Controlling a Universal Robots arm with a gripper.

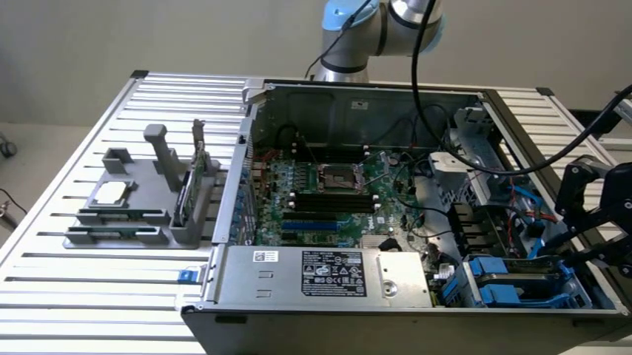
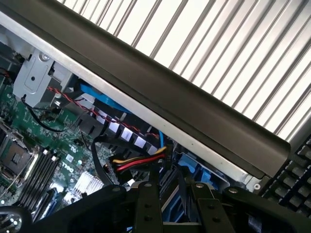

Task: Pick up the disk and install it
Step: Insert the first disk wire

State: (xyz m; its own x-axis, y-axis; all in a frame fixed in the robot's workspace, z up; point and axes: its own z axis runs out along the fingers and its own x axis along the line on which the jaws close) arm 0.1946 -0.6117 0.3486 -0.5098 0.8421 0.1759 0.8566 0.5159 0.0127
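Your gripper hangs at the open computer case's edge on the exterior view's right, over the near corner bay. You can't tell whether it is grasping anything. The disk, framed by its blue carrier, sits in that corner bay, near the power-supply box along the case's near edge. The case rests on the slatted table. The motherboard lies on the case's floor.

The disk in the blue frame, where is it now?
At the exterior view's lower right, the disk sits in the corner bay of the computer case, between the grey power-supply box and the gripper.
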